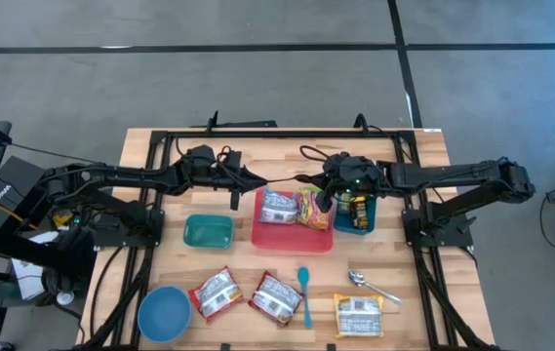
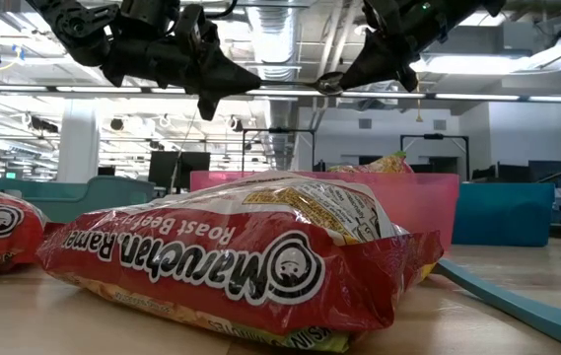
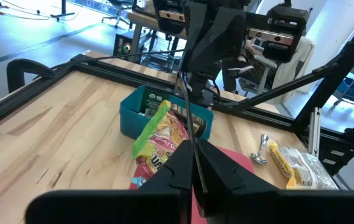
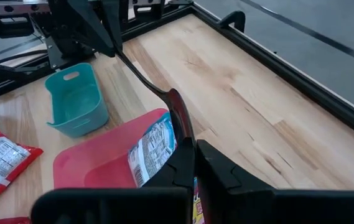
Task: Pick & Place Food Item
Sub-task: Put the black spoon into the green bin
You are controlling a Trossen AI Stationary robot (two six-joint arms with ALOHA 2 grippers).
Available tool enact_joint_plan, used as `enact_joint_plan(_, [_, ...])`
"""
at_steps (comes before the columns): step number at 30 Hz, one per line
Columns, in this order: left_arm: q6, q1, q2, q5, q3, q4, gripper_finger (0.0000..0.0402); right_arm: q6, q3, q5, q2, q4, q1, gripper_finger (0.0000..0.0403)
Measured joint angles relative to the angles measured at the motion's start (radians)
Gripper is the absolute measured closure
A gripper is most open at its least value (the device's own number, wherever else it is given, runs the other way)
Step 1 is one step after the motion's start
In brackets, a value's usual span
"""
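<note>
A thin dark long thing, wider at one end, spans the gap between my two grippers, high above the pink tray. My left gripper is shut on its thin end and my right gripper on its wider end. What the thing is I cannot tell. In the tray lie a ramen packet and a yellow-and-red packet. The low view shows both grippers well above the table, tip to tip. My left gripper pinches the thing's thin end between its two fingers, coming level from the table's left, along its length. The thing is lifted clear above the tray. My right gripper pinches the thing's wider, reddish-dark end between its two fingers, coming slanted down from the table's right, along its length. The thing runs on as a thin rod toward the left gripper.
A teal bin with packets stands right of the tray, and a small teal bin left of it. Near the front edge lie a blue bowl, two ramen packets, a teal spoon, a metal spoon and a yellow packet.
</note>
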Motion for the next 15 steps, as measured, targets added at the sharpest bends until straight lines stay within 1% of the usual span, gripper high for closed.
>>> enact_joint_plan(6, [-0.002,0.000,0.000,-0.005,0.000,0.000,0.0394,0.006,0.000,0.000,0.000,0.000,0.000,0.0397])
enact_joint_plan(15, [-0.006,0.000,0.000,-0.007,0.000,0.000,0.0398,0.011,0.000,0.000,0.000,0.000,0.000,0.0358])
